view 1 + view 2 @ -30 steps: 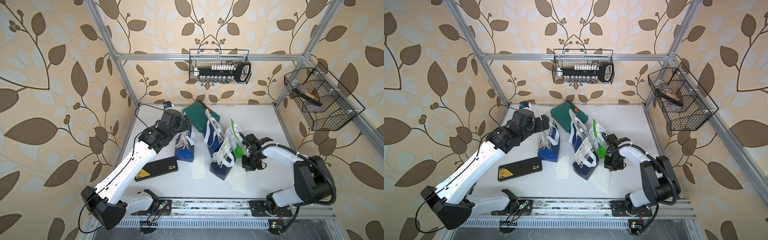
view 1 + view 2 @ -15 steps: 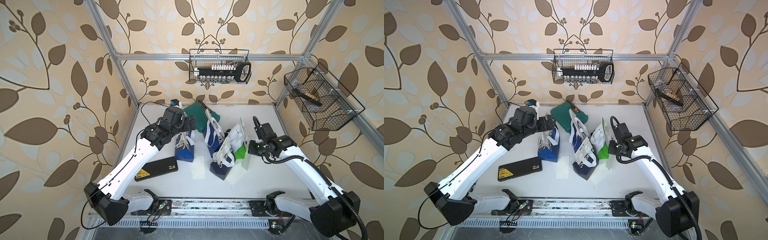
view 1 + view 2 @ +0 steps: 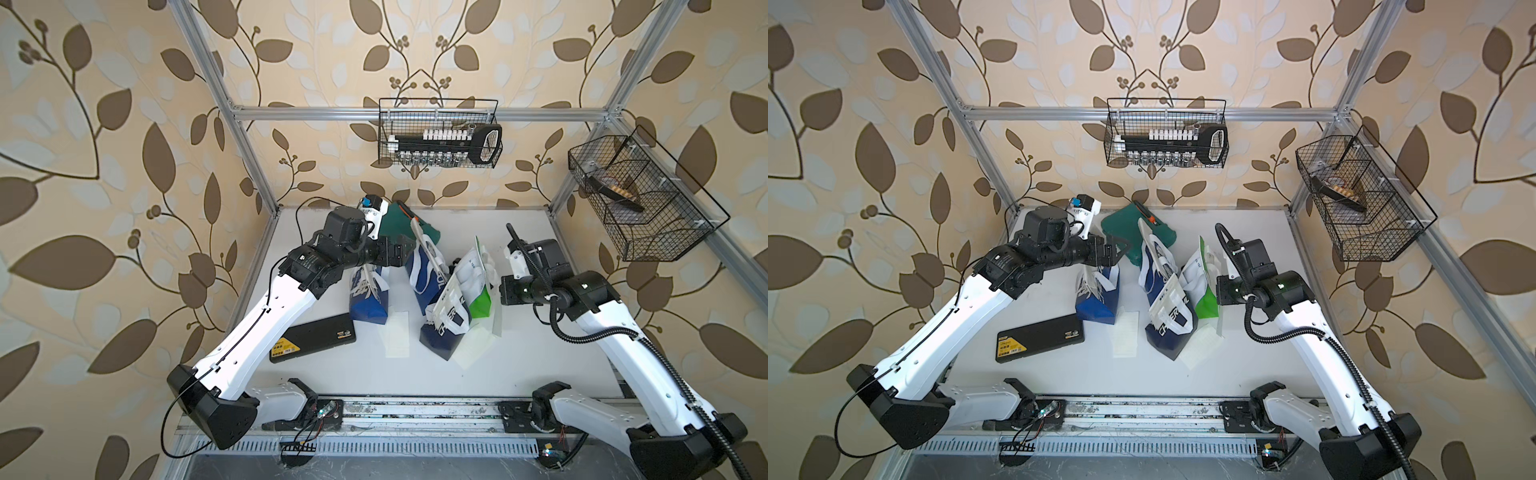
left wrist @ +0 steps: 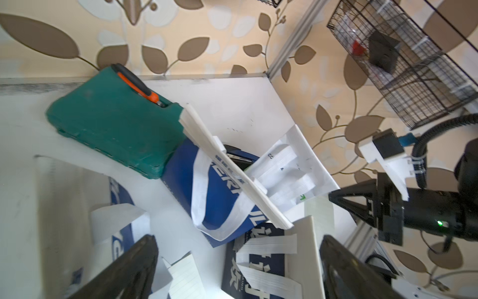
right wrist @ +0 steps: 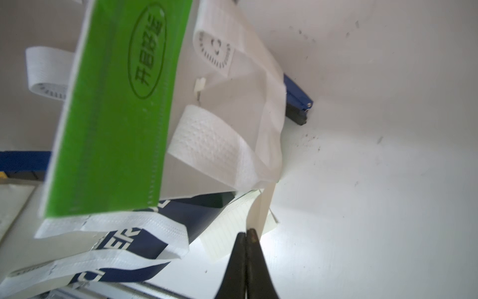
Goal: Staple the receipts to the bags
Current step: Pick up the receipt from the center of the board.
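Right gripper has risen from the table, jaws pinched on a receipt beside the green-and-white bag | left gripper spread, empty, above navy bags | none fastened yet, it seems; other receipts loose.

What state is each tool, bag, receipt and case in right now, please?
Left tool, open, empty.
Right tool, shut on receipt.
Flat receipt, lying on table.
Green bag, tilted, beside front navy bag.
Left navy bag, standing.
Black case, closed, flat.
Green case, closed.
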Controlling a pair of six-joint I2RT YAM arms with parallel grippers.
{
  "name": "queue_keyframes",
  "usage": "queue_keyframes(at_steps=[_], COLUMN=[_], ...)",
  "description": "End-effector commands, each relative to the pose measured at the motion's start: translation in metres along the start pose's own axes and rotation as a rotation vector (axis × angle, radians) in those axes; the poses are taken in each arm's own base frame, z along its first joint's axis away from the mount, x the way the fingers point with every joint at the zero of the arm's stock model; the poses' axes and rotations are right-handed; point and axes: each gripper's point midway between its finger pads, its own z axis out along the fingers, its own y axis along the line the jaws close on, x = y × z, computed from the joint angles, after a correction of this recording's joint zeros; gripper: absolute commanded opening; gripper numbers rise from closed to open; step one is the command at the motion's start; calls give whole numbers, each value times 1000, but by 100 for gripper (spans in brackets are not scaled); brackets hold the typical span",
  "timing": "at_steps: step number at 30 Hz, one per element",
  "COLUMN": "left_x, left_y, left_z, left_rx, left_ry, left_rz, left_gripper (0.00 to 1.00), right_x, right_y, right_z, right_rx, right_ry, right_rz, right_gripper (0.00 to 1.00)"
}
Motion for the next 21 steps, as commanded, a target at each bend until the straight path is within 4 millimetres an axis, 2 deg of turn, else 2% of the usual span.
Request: queue_keyframes(at_steps=[1, 5, 8, 10, 16, 19, 21], left_x=[-13, -14, -20, -26, -41, -46, -47], left_y=[-43, -59, -68, -79, -99, -99, -96], left_z=[-2, -3, -7, -15, -36, -45, -50], left_rx=[208, 304, 368, 436, 559, 590, 605], left_ry=[-8, -11, -60, -90, -152, -181, -195], left_rz=[48, 37, 20, 26, 60, 68, 78], left_gripper=[99, 99, 99, 99, 99, 99, 99], right_x=[-33, -63, -85, -92, -91, -91, -90], right_y=[-12, 20, 50, 78, 151, 170, 176], right_z=[-34, -74, -111, -132, -180, -191, -191], right_rx=[65, -117, -285, -435, -933, -1125, -1187], right_ry=[-189, -333, -433, -441, -382, -338, -306], right_rz=[2, -45, -84, -132, -201, -184, -180], right_gripper=[0, 0, 0, 0, 0, 0, 0])
